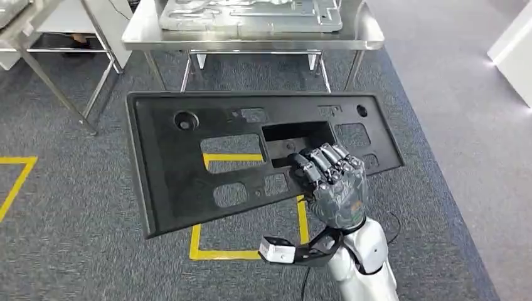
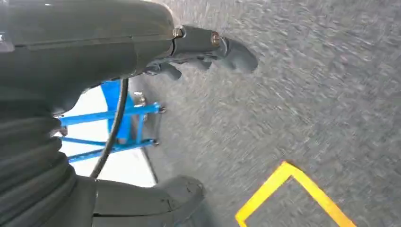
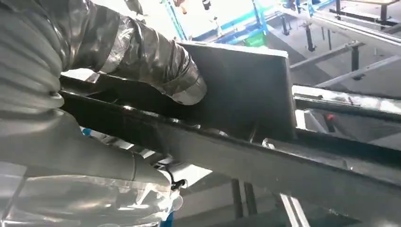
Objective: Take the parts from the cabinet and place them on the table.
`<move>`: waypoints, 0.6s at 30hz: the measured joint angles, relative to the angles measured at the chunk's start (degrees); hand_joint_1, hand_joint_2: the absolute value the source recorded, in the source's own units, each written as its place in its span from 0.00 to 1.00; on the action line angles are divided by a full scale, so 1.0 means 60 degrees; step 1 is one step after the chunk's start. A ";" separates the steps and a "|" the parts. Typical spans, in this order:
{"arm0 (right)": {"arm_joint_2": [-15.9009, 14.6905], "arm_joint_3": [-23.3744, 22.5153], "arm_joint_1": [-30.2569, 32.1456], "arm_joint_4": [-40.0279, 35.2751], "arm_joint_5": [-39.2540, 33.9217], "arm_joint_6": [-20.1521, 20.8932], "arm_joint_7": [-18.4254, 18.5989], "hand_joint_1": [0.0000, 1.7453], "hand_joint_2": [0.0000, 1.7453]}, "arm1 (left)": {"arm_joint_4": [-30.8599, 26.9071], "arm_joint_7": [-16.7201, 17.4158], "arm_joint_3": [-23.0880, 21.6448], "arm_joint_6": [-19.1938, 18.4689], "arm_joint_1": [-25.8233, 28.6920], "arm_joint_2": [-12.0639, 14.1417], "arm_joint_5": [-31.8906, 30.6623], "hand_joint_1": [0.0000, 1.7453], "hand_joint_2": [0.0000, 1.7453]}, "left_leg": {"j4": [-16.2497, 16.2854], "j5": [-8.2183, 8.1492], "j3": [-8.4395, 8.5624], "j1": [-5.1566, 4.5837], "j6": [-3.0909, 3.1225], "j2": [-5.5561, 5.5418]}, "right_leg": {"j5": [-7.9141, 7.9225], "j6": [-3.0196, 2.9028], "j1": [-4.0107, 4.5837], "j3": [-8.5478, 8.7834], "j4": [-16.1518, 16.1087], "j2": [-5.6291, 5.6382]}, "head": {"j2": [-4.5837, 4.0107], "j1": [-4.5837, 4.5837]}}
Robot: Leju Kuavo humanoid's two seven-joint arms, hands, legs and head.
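A large flat black plastic panel (image 1: 188, 157) with several cut-outs hangs tilted above the carpet, in front of the steel table (image 1: 370, 39). My right hand (image 1: 332, 179) grips it near its lower right, with fingers hooked through a rectangular opening. The right wrist view shows the panel's edge (image 3: 246, 156) close up, with my thumb (image 3: 156, 66) pressed on its face. My left hand (image 2: 208, 47) hangs over the grey carpet with its fingers loosely extended and nothing in it.
A grey metal part (image 1: 251, 14) lies on the steel table straight ahead. A second table frame (image 1: 56, 75) stands at the left. Yellow floor tape (image 1: 207, 251) marks squares on the carpet. A white unit (image 1: 514, 50) stands at the right.
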 joint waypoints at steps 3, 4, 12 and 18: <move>0.0000 0.0000 -0.0040 0.0004 -0.0004 0.0000 0.0000 1.00 1.00 | 0.0000 0.0000 0.0000 0.0004 -0.0050 0.0007 0.0000 0.00 1.00 | -0.0059 -0.0175 0.0233 0.0010 0.0086 0.0000 | -0.0622 0.0155 -0.0137 -0.1318 0.1930 -0.0014 | 0.0000 -0.0011; 0.0000 0.0000 -0.0003 0.0007 -0.0004 0.0000 0.0000 1.00 1.00 | 0.0000 0.0000 0.0000 0.0004 -0.0043 0.0007 0.0000 0.00 1.00 | -0.0058 -0.0249 0.0297 0.0011 0.0072 -0.0003 | -0.0823 0.0211 -0.0175 -0.1756 0.2433 -0.0016 | -0.0004 -0.0007; -0.0004 0.0000 0.0036 0.0029 0.0000 0.0000 -0.0007 1.00 1.00 | 0.0000 0.0000 0.0000 -0.0003 -0.0038 -0.0004 0.0000 0.00 1.00 | -0.0155 -0.1043 0.1139 0.0076 -0.0363 0.0007 | 0.1016 0.0038 -0.0124 -0.1459 -0.0020 -0.0102 | 0.0000 0.0007; 0.0029 0.0004 -0.0023 0.0011 -0.0004 0.0000 0.0011 1.00 1.00 | -0.0004 -0.0011 0.0000 0.0004 -0.0100 -0.0004 -0.0015 0.00 1.00 | 0.2178 -0.1549 0.0013 0.0102 -0.0535 0.0016 | 0.0581 -0.0344 -0.0119 -0.0777 -0.0141 -0.0060 | 0.0000 -0.0004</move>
